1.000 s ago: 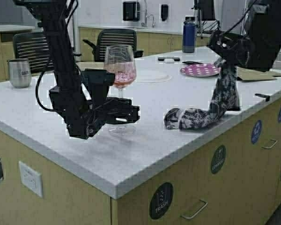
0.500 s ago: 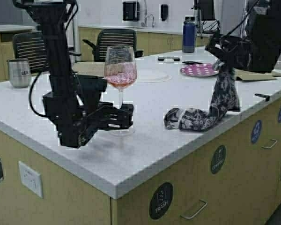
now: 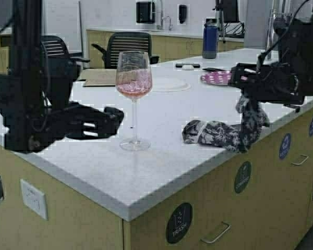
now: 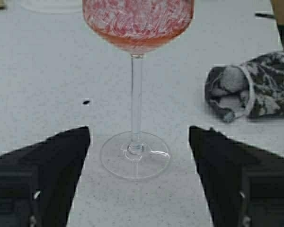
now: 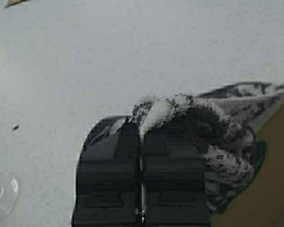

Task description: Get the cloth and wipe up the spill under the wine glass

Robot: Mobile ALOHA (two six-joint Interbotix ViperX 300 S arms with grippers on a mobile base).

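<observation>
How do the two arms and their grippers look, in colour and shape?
Both arms are black and boxy, with black cables looping along them. The left gripper has two broad, wedge-shaped black fingers. The right gripper has flat, ribbed black fingers. No markings show.

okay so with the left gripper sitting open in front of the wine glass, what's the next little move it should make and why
Probably keep backing the left gripper away from the wine glass. Its fingers are open on either side of the foot, not touching, and the right gripper already pinches the cloth, so backing away leaves the glass standing where it is.

Place: an office kitchen (break room).
Evidence: a sink faucet (image 3: 162, 14) and mesh chair (image 3: 128, 46) are seen behind the trash-labelled island counter (image 3: 161, 156).
</observation>
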